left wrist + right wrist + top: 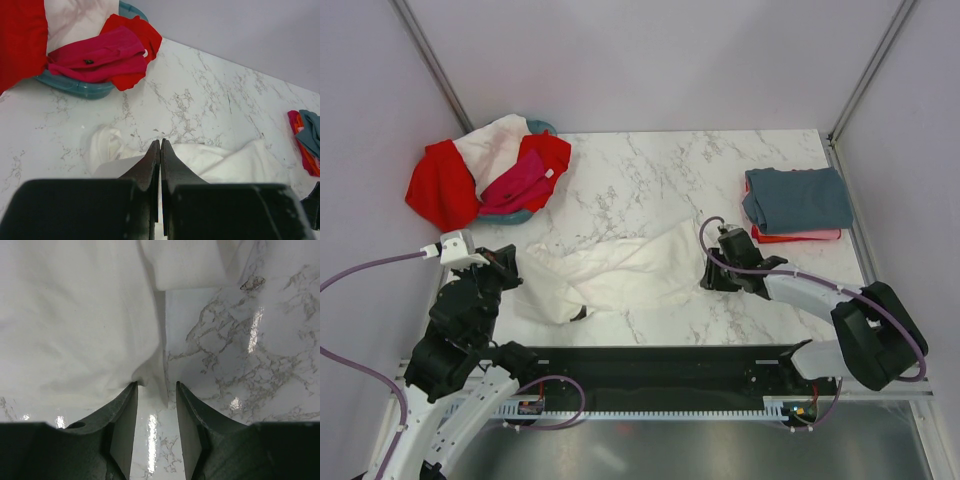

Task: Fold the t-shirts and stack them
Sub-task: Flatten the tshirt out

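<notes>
The white t-shirt lies crumpled at mid-worktop, between the two arms. The step in hand is spreading it flat for folding.

- The left pincer is closed high above the worktop, holding nothing.
- The right pincer is part-open and astride the right hem, gripping nothing yet.

Next move: close the right pincer.

The folded stack sits far right. The teal basket, far left, holds a red shirt and a magenta shirt. Nothing obstructs the worktop between them.
</notes>
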